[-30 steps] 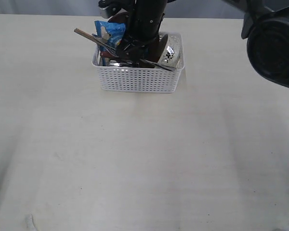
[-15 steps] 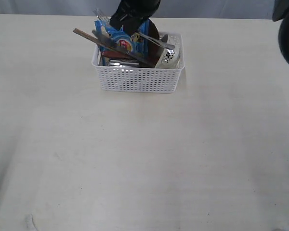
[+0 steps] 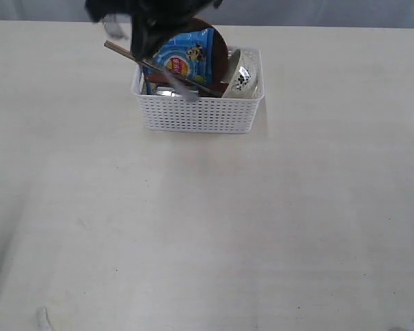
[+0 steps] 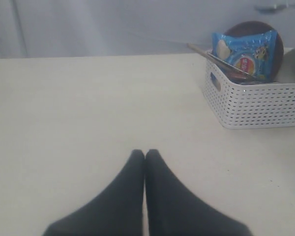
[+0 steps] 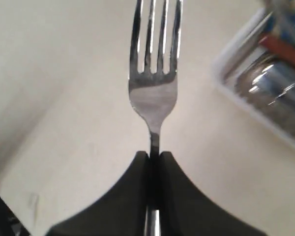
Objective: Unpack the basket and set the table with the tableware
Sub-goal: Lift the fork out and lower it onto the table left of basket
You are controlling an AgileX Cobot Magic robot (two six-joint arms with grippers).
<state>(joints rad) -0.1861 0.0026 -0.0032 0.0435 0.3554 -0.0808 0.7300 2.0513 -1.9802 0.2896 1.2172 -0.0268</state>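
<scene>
The white basket (image 3: 200, 110) stands at the far middle of the table (image 3: 207, 227). In it are two chopsticks (image 3: 159, 66), a brown plate (image 3: 219, 48), an off-white bowl (image 3: 245, 76) and a steel mug (image 5: 273, 86). My right gripper (image 5: 155, 155) is shut on the handle of a steel fork (image 5: 154, 93), tines pointing away. In the exterior view it is a dark blur (image 3: 139, 36) above the basket's left end. My left gripper (image 4: 145, 153) is shut and empty, raised over bare table, well away from the basket (image 4: 255, 101).
A blue chips packet (image 3: 186, 58) stands upright in the basket in front of the plate. Pale tabletop spreads left, right and in front of the basket. The table's far edge runs just behind the basket.
My right arm has lifted the fork out of the basket and swung it leftward, uncovering the chips packet and plate. The basket has not moved.
</scene>
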